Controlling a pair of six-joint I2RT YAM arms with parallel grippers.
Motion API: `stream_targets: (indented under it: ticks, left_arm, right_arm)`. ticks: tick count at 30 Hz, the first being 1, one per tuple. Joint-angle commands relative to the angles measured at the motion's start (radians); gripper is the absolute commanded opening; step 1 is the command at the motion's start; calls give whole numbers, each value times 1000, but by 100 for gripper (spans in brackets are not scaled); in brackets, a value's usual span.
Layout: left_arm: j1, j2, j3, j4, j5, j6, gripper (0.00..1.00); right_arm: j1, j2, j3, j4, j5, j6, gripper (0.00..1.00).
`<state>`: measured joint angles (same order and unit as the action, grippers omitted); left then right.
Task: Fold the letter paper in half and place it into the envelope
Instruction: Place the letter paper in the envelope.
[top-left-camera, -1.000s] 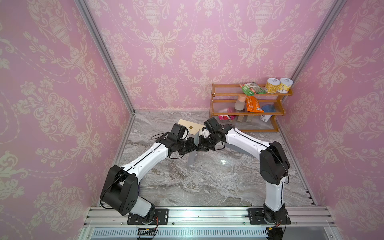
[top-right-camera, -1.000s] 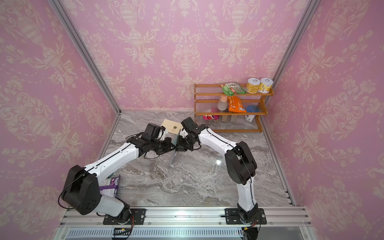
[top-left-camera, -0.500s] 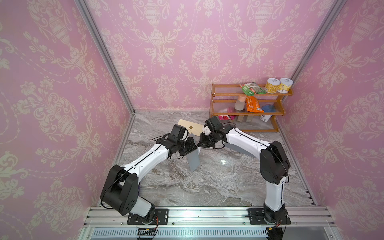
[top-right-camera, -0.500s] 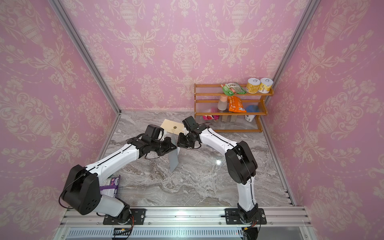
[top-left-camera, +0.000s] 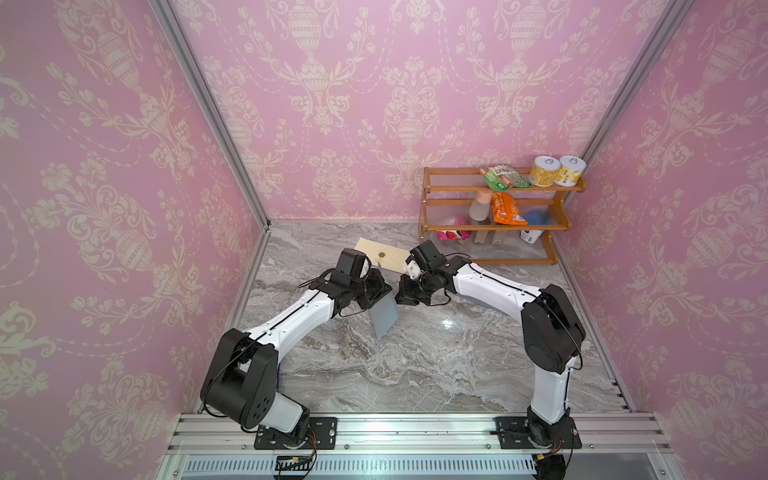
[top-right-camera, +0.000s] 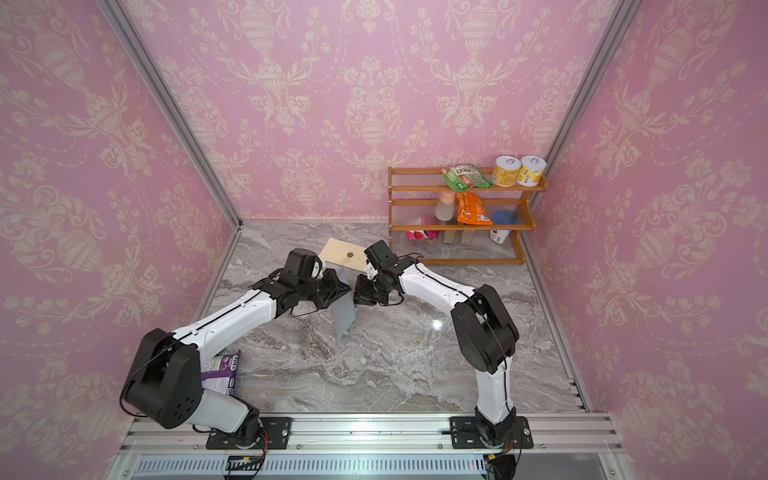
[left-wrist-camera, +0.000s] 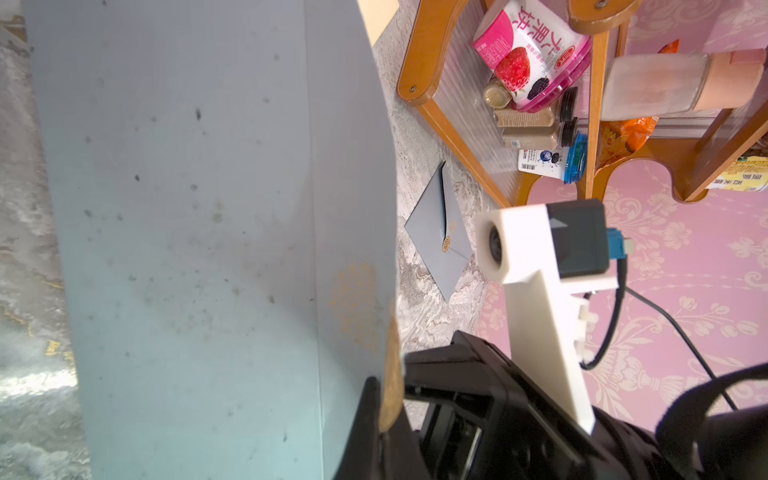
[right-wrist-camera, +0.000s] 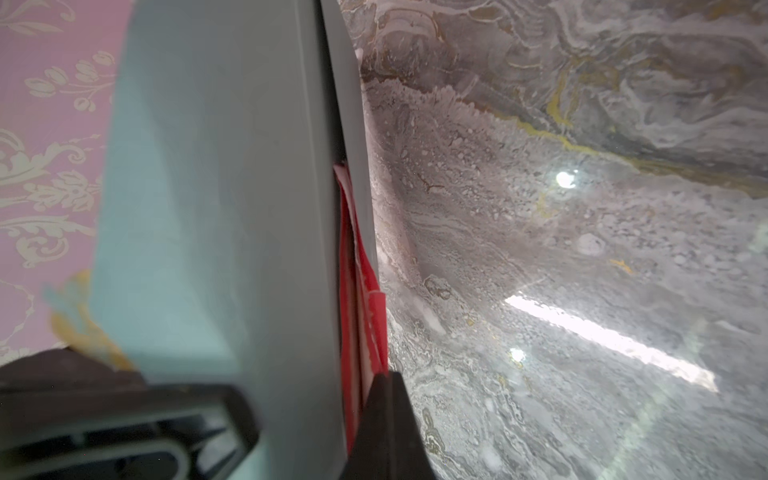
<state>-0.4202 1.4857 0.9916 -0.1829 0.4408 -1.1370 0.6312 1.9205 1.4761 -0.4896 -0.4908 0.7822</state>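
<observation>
A grey-blue envelope (top-left-camera: 384, 318) (top-right-camera: 345, 318) hangs above the marble table. My left gripper (top-left-camera: 384, 293) (left-wrist-camera: 384, 415) is shut on the edge of its flap at the gold seal. The flap stands open, and the envelope (left-wrist-camera: 187, 228) fills much of the left wrist view. The red letter paper (right-wrist-camera: 351, 257), folded, sits edge-on in the envelope's (right-wrist-camera: 216, 187) mouth. My right gripper (top-left-camera: 401, 296) (right-wrist-camera: 388, 399) is shut on the paper's outer edge, close to the left gripper. The paper does not show in the top views.
A beige envelope (top-left-camera: 380, 254) lies on the table behind the grippers. A dark blue envelope (left-wrist-camera: 440, 241) lies near the wooden shelf (top-left-camera: 494, 216), which holds snacks and tins at the back right. A purple box (top-right-camera: 222, 370) lies by the left arm's base.
The hanging envelope has turned from nearly edge-on to showing a broader face. Both grippers have stayed shut and almost in place.
</observation>
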Motion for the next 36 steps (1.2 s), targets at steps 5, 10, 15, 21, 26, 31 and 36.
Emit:
stream_targets:
  ticks: [5,10,15,21,26,31,36]
  left_arm:
    - [17,-11,-15,63,13,-35,0]
    - [18,-8,-18,78,11,-44,0]
    - [23,-10,-17,82,7,-43,0]
    - [29,-12,-21,84,15,-40,0]
    - [28,-13,-27,85,44,-33,0]
    - [24,-3,-39,138,106,-32,0]
    - [24,16,-83,225,153,-29,0]
  right_arm:
    - [25,-25,-39,65,-141,23,0]
    - [35,20,-36,73,-201,39,0]
    - [38,32,-31,60,-242,28,0]
    - [14,-2,-28,23,-244,0,18]
    - [-71,-64,-34,-57,-170,-20,61]
    - [-132,-95,-17,-170,-64,-84,99]
    - [-142,-99,-8,-208,-8,-96,100]
